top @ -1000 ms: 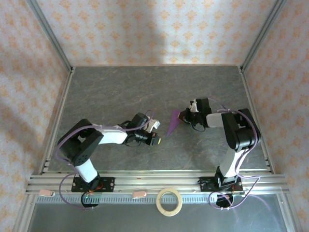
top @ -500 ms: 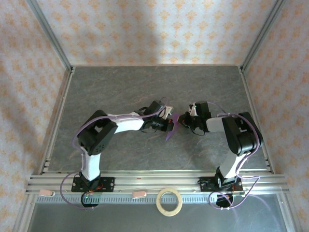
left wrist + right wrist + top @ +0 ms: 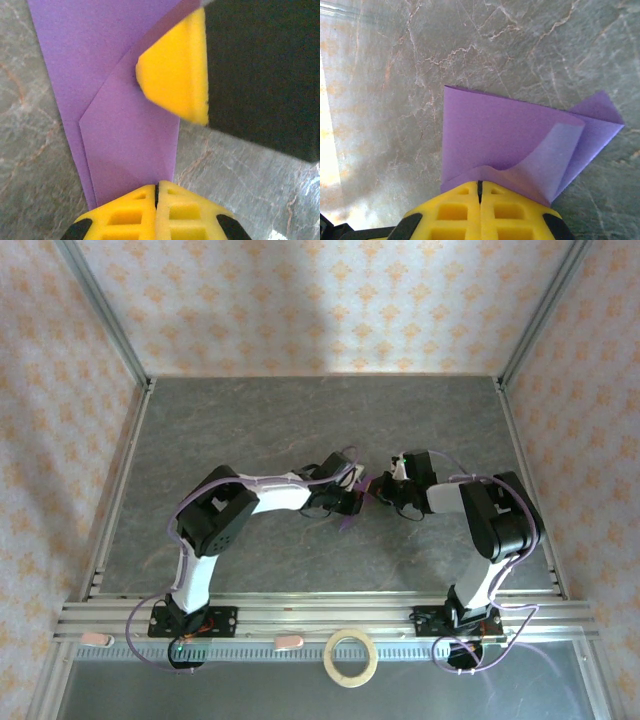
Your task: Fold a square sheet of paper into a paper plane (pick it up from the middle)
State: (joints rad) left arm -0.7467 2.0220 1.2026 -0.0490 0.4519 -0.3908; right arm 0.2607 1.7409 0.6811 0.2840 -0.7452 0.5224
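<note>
The purple sheet of paper (image 3: pixel 349 519) lies on the grey table, folded into a narrow layered shape with diagonal creases (image 3: pixel 125 140). My left gripper (image 3: pixel 156 192) is shut, its yellow tips resting on the paper's near end. My right gripper (image 3: pixel 480 187) is shut too, its tips pressed against the paper (image 3: pixel 495 130), where one flap curls up beside them. In the left wrist view, a yellow fingertip (image 3: pixel 175 75) of the right gripper touches the paper at a crease. From above, the left gripper (image 3: pixel 357 499) and the right gripper (image 3: pixel 375 490) meet tip to tip over the paper.
A tan tape ring (image 3: pixel 351 657) lies on the metal rail in front of the table, between the arm bases. Patterned walls and aluminium posts close in the table (image 3: pixel 300 420) on three sides.
My left arm has swung right across the table, bringing its shut gripper onto the paper beside the right gripper. The right arm has hardly moved.
</note>
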